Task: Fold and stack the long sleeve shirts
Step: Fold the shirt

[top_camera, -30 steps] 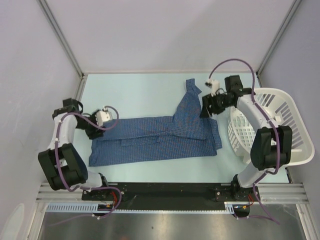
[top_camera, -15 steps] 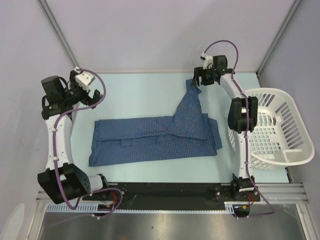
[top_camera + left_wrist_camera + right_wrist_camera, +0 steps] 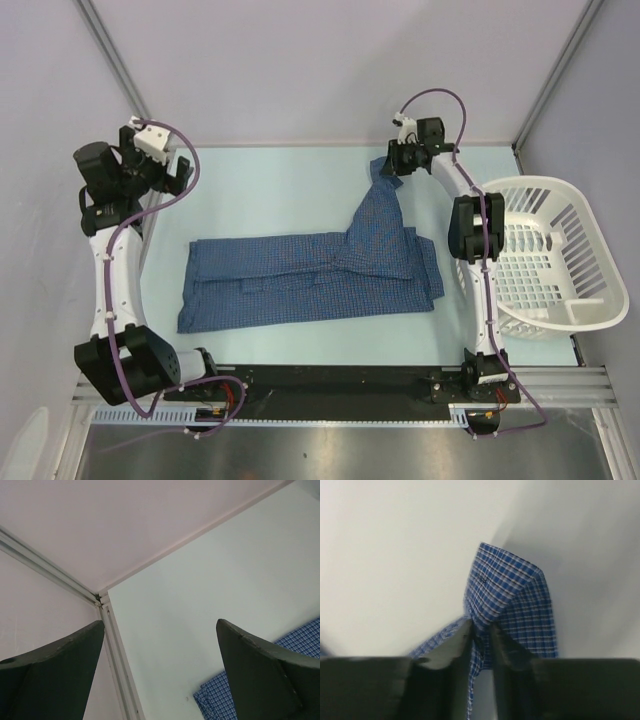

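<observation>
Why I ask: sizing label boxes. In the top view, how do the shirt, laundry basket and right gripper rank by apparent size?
1-2. blue shirt and laundry basket: too alike to rank; the right arm hides part of the basket.
3. right gripper: clearly smallest.

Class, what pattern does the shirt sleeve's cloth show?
A blue-and-white check on the shirt sleeve, clearest in the right wrist view.
</observation>
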